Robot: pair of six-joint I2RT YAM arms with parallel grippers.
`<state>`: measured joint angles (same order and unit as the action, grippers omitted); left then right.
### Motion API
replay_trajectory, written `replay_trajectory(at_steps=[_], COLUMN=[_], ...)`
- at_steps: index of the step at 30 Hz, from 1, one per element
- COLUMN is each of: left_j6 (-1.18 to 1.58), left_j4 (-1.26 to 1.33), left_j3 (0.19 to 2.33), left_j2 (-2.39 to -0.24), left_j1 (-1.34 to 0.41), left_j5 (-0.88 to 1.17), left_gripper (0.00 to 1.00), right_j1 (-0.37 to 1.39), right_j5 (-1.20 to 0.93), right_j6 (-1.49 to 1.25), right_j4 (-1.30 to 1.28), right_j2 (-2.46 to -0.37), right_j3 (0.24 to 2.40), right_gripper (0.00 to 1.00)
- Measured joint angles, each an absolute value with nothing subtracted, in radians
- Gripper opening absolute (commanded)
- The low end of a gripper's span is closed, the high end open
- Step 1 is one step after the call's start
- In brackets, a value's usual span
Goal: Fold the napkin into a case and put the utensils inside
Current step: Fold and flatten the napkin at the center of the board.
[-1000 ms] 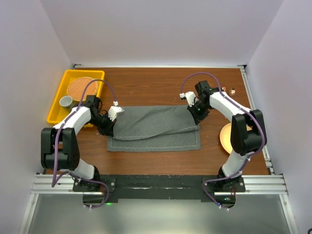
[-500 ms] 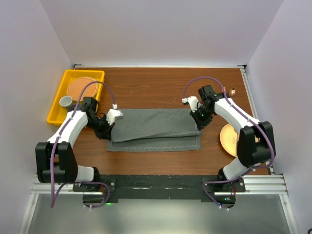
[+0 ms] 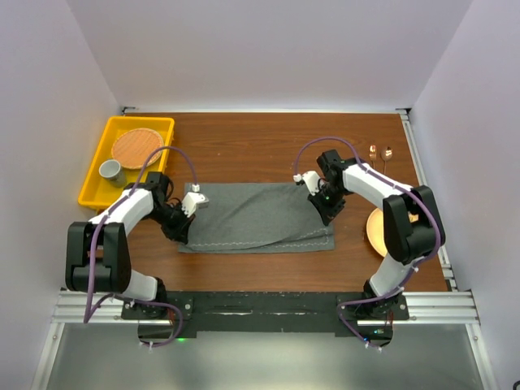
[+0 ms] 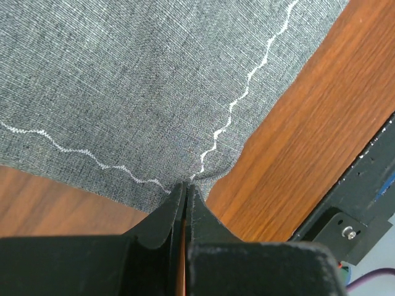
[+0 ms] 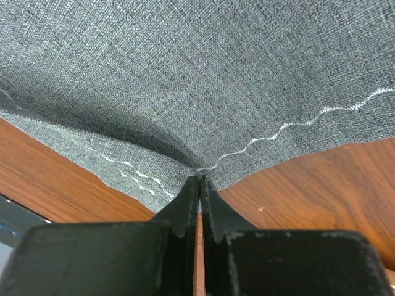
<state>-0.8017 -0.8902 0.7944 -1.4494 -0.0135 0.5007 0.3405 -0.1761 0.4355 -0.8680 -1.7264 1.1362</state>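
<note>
The dark grey napkin lies folded on the wooden table, its top layer nearly reaching the near edge. My left gripper is shut on the napkin's stitched hem at its left near corner, which also shows in the left wrist view. My right gripper is shut on the hem at the right side, which also shows in the right wrist view; there the cloth bulges above a lower layer. Two copper utensil heads lie at the back right; their handles are hidden behind the right arm.
A yellow tray at the back left holds a woven round mat and a grey cup. A round yellow-orange plate sits right of the napkin, partly under the right arm. A black rail runs along the near edge.
Both grippers have carried the napkin's far edge toward the near edge, laying the top layer over the lower one. The right arm has also moved left, uncovering more of the utensils.
</note>
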Motion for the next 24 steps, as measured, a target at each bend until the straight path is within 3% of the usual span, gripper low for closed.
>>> replay_trajectory(at_steps=[15, 24], left_j6=[-0.806, -0.809], left_j4=[-0.984, -0.978], left_j3=[0.883, 0.846], left_j2=[-1.349, -1.363], left_j1=[-0.014, -0.014], left_j5=[0.496, 0.487], left_gripper=[0.0, 0.0], right_j1=[0.34, 0.34], right_j5=[-0.184, -0.2], right_j6=[0.44, 0.435], right_j4=[-0.957, -0.934], right_j2=[-1.578, -1.638], right_j3=[1.139, 1.121], right_gripper=[0.0, 0.0])
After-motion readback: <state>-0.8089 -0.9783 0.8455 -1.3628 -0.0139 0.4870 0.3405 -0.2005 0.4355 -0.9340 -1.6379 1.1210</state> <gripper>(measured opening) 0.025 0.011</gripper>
